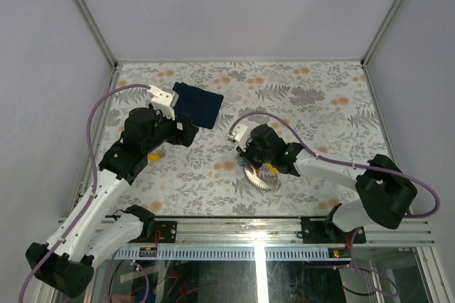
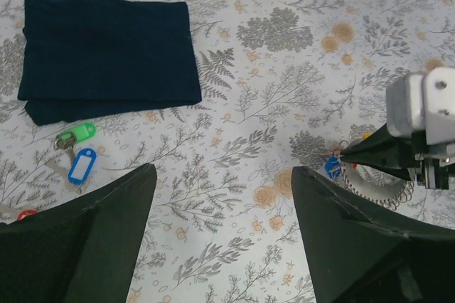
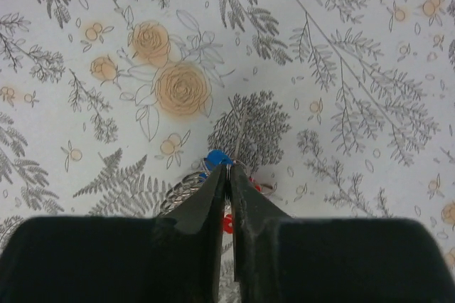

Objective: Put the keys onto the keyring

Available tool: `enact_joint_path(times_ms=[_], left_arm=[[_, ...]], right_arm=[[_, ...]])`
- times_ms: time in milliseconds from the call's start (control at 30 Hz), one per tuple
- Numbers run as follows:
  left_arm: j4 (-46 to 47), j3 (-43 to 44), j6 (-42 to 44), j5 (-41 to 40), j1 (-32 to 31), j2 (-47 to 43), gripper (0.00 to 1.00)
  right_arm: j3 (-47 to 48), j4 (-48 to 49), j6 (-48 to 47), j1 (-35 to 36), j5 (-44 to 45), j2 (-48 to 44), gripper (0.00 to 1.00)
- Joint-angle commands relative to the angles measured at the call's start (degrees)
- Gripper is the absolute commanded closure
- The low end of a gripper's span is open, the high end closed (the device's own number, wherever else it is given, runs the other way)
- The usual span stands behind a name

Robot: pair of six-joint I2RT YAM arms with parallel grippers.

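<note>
- The right pincer [image 3: 227,173] is clenched, its tips down at the keyring [image 3: 179,190] on the counter [image 3: 320,47]. Whether it nips anything thin I cannot tell.
- A blue-tagged key [image 3: 216,157] and a red tag [image 3: 227,223] sit at the ring, probably already threaded.
- The left pincer [image 2: 224,235] is released and empty.
- A green-tagged key [image 2: 77,133] and a loose blue key [image 2: 82,164] lie beside a dark cloth [image 2: 106,50], well apart from the ring and still to be threaded.

Left arm [image 1: 106,175] reaches forward, elbow bent; the left gripper [image 2: 222,171] hangs with fingers spread wide, well to the left of the keyring [image 1: 261,181]. Right arm [image 1: 327,168] bends inward; the right gripper [image 3: 227,169] tilts down at the keyring's far edge, fingers pressed together.
</note>
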Motion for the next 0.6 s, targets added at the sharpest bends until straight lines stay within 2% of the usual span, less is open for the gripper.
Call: enact_joint_path(times_ms=[0,100,200,300,367,467,567], left_arm=[[-0.6,-1.7,0.3,2.0,3.3,-1.2,0.21],[0.0,-3.0,-1.1,5.2,8.6,-1.1,0.21],[1.0,-4.4,-3.1,9.7,13.8,-0.5,0.21],[1.3,-4.7,-6.2,11.5,16.8,0.7,0.2],[0.8,-4.5,-8.7,10.5,17.2,1.4,0.17],[-0.8,-3.9,-11.0,8.8,17.2,1.6,0.0],[-4.4,-2.9,-15.7,2.8,17.2,0.9,0.0]], right_arm=[[4.4,7.7,-0.2,-2.3,-5.8,3.5,0.83],[4.9,8.0,2.0,-3.6,-7.6,3.3,0.68],[2.2,9.6,5.4,-4.9,-7.7,-1.1,0.49],[-2.7,12.6,11.3,-5.3,-6.0,-7.2,0.4],[-4.0,11.5,16.8,-5.4,-3.0,-11.3,0.33],[-4.6,5.8,21.3,-5.3,-2.3,-17.8,0.17],[-5.0,0.7,26.6,-5.3,0.2,-25.4,0.0]])
